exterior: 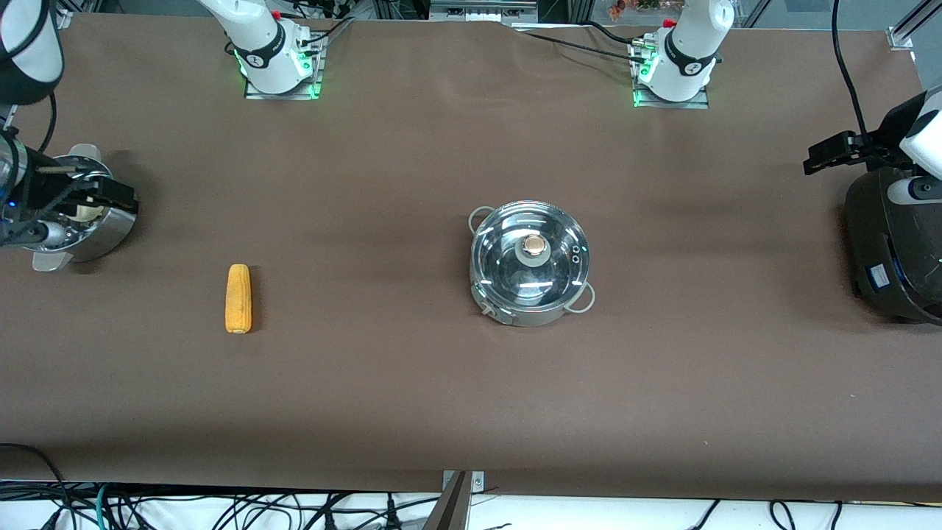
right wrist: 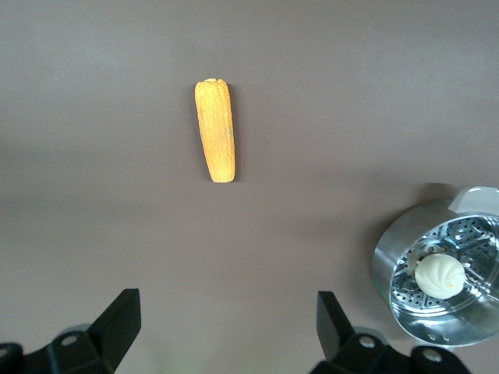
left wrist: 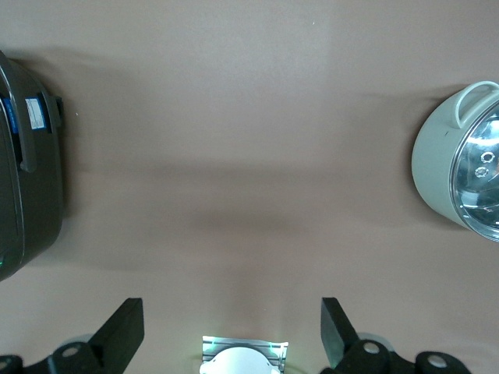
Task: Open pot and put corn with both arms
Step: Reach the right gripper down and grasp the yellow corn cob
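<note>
Flanking the table: steamer bowl [exterior: 88,221], rice cooker [exterior: 894,250].

The corn [exterior: 238,299] lies well apart from the lidded pot [exterior: 530,263], toward the right arm's end.

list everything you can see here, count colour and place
pot: one, shiny steel, mid-table, glass lid on
corn: one, yellow-orange, lying on the table toward the right arm's end, nearer the front camera than the pot
steamer bowl: one, steel, at the right arm's end, holding a bun
bun: one, pale
rice cooker: one, black, at the left arm's end
table: one, brown cover
left gripper: black, open, over bare table between pot and rice cooker
right gripper: black, open, over table beside the steamer bowl
</note>
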{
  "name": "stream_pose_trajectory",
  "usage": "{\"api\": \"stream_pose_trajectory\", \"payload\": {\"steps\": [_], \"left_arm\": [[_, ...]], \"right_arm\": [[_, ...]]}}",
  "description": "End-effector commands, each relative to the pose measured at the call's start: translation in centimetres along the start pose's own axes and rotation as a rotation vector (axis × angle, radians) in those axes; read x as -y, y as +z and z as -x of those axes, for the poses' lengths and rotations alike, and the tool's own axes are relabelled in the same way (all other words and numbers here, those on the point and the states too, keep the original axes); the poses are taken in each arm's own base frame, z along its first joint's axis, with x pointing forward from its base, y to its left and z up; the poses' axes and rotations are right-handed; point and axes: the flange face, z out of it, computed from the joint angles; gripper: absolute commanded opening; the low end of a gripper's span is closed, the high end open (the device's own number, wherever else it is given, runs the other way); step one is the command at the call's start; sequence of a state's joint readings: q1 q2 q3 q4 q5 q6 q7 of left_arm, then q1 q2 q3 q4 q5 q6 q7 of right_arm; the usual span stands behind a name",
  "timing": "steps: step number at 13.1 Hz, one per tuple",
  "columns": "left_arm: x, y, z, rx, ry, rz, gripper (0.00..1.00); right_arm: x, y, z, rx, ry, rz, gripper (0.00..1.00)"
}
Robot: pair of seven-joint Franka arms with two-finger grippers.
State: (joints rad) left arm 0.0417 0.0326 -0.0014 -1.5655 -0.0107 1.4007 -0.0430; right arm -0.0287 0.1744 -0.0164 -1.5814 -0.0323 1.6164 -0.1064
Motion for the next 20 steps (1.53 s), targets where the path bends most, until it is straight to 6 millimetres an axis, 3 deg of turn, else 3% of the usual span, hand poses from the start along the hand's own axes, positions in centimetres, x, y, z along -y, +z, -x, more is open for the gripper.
{"api": "stream_pose_trajectory", "payload": {"steps": [1, 6, 9, 15, 20], "left_arm": [[0.2, -0.7, -0.2, -0.012, 0.022, 0.000, 1.00], [0.2, -0.7, -0.3, -0.012, 0.023, 0.000, 1.00], [0.1, -0.7, -0.2, -0.012, 0.025, -0.001, 1.00], [0.1, -0.7, -0.2, -0.012, 0.025, 0.001, 1.00], [0.4, -1.1, -0.3, -0.027, 0.023, 0.004, 1.00]], "right_arm": [[-0.1, 2.5, -2.3, 0.010, 0.011, -0.006, 1.00], [1.6, 10.8, -7.1, 0.021, -0.013, -0.018, 1.00], [2.4, 15.7, -8.8, 0.013, -0.026, -0.017, 1.00], [3.2, 23.0, -8.3, -0.071, -0.035, -0.012, 1.00], [4.7, 26.1, -8.8, -0.104, -0.056, -0.010, 1.00]]}}
